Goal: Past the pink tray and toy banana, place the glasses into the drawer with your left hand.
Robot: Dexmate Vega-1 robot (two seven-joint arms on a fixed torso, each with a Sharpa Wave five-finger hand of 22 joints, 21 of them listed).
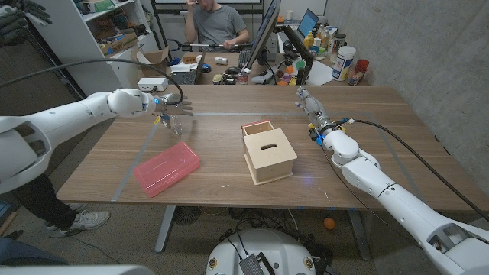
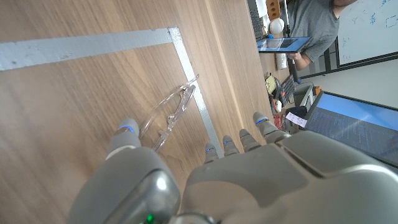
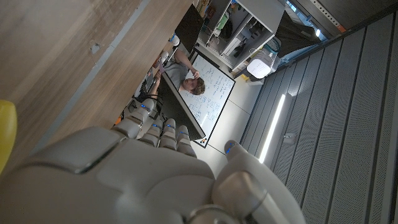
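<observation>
Left hand (image 2: 205, 180) fingers (image 2: 126, 138) hover spread just over the glasses (image 2: 168, 112).

The left hand (image 1: 170, 109) reaches out over the table, fingers spread and seemingly holding nothing. The right hand (image 1: 309, 103) stretches forward, fingers together.
</observation>
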